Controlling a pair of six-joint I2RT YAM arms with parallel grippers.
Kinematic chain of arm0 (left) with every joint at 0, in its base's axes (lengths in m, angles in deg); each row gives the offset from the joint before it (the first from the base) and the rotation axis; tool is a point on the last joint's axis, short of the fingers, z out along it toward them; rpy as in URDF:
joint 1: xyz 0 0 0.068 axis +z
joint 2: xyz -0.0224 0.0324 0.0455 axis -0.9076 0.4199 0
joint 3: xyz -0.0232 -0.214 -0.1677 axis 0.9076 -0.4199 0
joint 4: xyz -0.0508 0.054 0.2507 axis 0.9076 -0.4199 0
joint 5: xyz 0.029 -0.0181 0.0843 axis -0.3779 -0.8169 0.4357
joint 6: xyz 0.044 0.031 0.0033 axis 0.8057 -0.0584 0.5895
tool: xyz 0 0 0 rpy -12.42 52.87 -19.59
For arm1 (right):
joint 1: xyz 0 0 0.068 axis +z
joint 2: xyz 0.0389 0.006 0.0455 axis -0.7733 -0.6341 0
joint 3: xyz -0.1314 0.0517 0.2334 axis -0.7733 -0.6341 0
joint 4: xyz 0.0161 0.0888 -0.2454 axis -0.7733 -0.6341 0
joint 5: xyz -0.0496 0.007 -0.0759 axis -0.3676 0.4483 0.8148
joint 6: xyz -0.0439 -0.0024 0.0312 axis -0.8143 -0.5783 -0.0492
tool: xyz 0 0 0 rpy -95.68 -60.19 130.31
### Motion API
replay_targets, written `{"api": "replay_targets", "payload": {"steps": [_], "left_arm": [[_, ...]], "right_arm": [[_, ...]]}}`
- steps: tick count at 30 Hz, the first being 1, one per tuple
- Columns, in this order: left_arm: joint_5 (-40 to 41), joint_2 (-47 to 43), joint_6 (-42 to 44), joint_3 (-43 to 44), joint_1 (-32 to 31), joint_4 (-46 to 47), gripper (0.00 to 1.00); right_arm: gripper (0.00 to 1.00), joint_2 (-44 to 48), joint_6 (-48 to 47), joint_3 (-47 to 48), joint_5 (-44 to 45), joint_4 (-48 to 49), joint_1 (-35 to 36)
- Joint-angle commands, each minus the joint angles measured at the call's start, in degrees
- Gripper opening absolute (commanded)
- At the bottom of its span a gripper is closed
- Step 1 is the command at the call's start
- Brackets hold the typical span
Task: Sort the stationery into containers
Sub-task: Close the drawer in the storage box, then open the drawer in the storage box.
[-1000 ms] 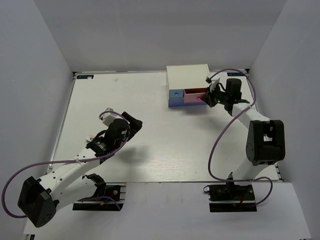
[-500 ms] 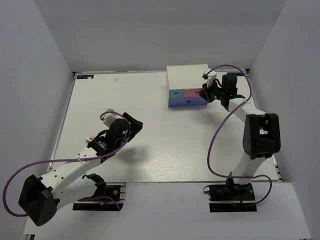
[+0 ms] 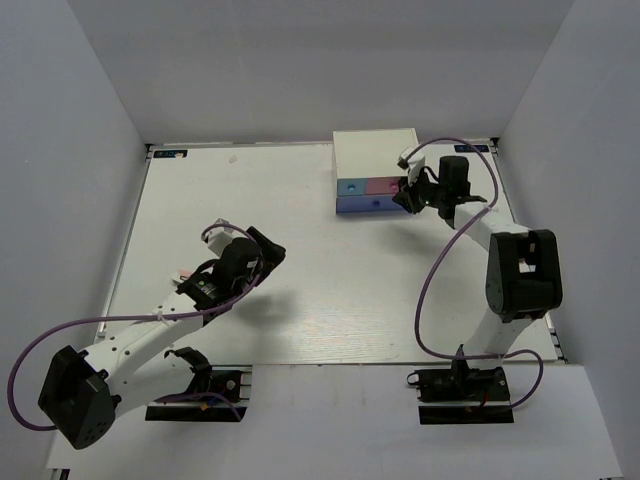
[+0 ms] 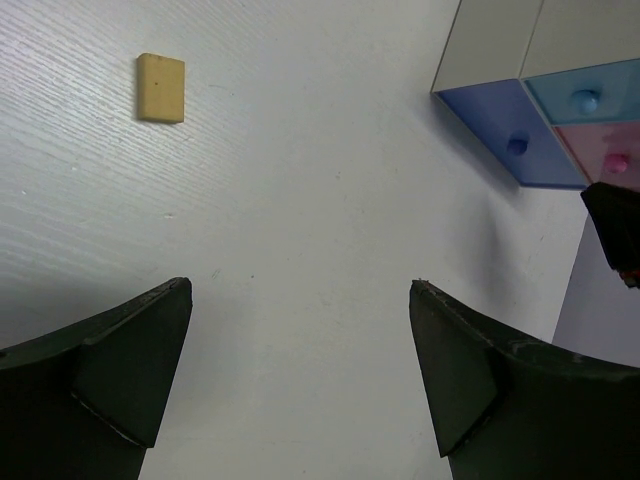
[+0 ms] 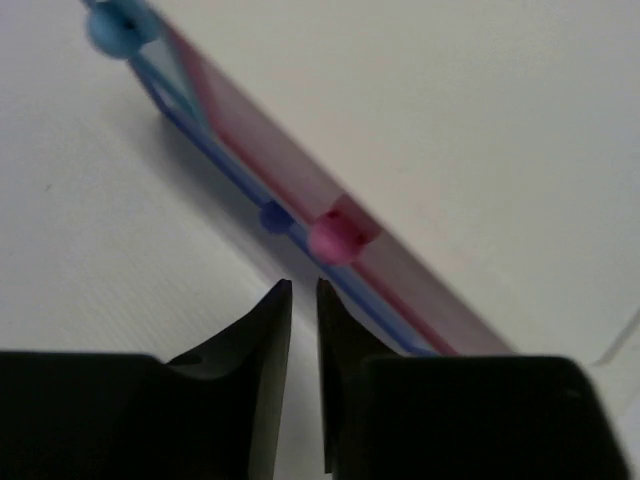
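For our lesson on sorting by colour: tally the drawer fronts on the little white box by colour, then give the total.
small blue drawer: 1
small pink drawer: 1
wide blue-purple drawer: 1
Total: 3

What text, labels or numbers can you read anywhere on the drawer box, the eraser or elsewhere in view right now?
No readable text in any view.
drawer box: no lettering on its white top or its coloured fronts.
tan eraser: blank face, no print.
small blue mark, far left in the top view: too small to read, if it bears text at all.
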Motion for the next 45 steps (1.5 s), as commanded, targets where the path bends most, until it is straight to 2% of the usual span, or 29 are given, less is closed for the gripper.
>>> {"api": "replay_targets", "payload": {"steps": [1, 2, 3, 6, 7, 11, 15, 16, 20, 23, 31, 38, 45], "left_arm": [[0.4, -0.3, -0.5, 0.2, 0.3, -1.5, 0.99], [0.4, -0.3, -1.0, -0.3, 0.3, -1.5, 0.99], [0.4, -0.3, -1.0, -0.4, 0.3, -1.0, 0.99], [0.4, 0.4, -1.0, -0.4, 0.3, -1.0, 0.99], [0.4, 1.1, -1.0, -0.4, 0.3, -1.0, 0.99], [0.4, 1.8, -0.5, 1.0, 0.8, -2.1, 0.99], [0.4, 1.2, -0.5, -0.1, 0.8, -2.1, 0.99], [0.4, 0.5, -0.5, -0.1, 0.8, -2.1, 0.99], [0.4, -0.7, -1.2, -1.3, 0.8, -2.1, 0.99], [0.4, -1.2, -1.7, -1.9, 0.8, -2.1, 0.99], [0.4, -1.2, -1.7, -2.5, 0.8, -2.1, 0.99], [0.9, -1.8, -1.7, -3.0, 0.8, -2.7, 0.99], [0.9, -2.3, -2.2, -3.5, 0.8, -3.2, 0.99]], "right_arm": [[0.25, 7.3, -4.1, -4.4, -7.1, 0.7, 0.9], [0.30, 7.9, -4.2, -5.3, -10.0, 0.7, 1.5], [0.46, 8.1, -3.5, -5.4, -10.6, 0.5, 1.8], [0.75, 7.9, -0.7, -4.8, -13.6, -0.5, 3.6], [0.90, 6.7, 1.0, -3.5, -14.5, -0.6, 4.1], [0.90, 3.1, 11.4, -0.1, -15.0, 0.9, 5.8], [0.90, 0.0, 21.7, 2.6, -14.2, 6.4, 6.8], [0.88, -0.1, 25.7, 2.4, -14.2, 7.8, 6.8], [0.61, 0.0, 39.3, 1.4, -8.8, 11.3, 8.4], [0.53, 0.9, 48.6, -0.3, -5.0, 13.9, 9.8], [0.53, 2.2, 62.3, -1.4, 3.1, 12.3, 13.4], [0.54, 3.0, 65.1, -1.4, 13.7, 10.6, 14.9], [0.54, 1.1, 67.1, -0.8, 16.0, 11.4, 14.7]]}}
